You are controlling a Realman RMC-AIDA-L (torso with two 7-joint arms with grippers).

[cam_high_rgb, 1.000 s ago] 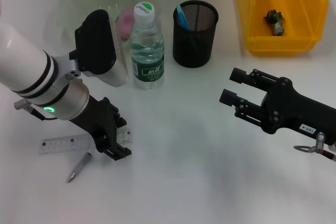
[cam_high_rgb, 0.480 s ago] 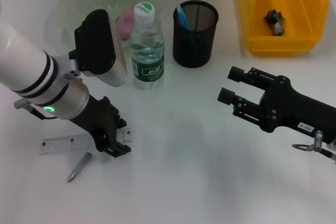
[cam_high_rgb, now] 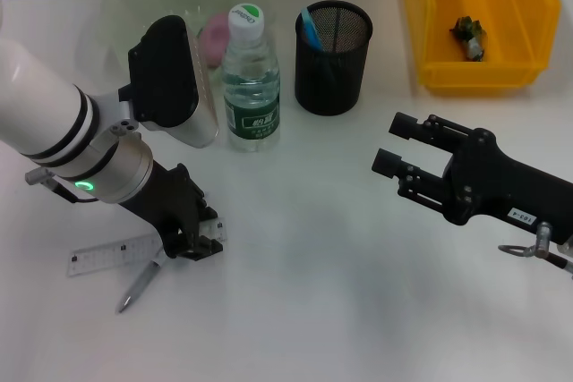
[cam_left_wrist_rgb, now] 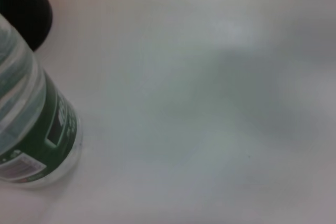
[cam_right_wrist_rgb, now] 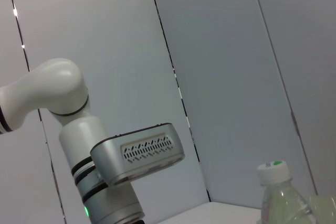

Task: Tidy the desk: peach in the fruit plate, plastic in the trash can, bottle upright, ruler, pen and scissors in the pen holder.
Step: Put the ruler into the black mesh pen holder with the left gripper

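Clear plastic is what the left gripper is dealing with: the ruler lies flat on the white desk at the near left, one end under the gripper's fingers, which are still closing on that end, though the arm hides the contact itself. A thin, light, stiff strip like this offers almost nothing to pinch from above and will likely be slick, so taking it across its narrow width near one end seems the sensible hold (a grip there may let the far end droop or swing). The grey pen lies just beside the ruler, partly under it or touching it, and could be dragged along. The pen holder stands well apart at the back, beside the upright bottle. The right gripper hovers over the desk's right side, fingers apart and empty.
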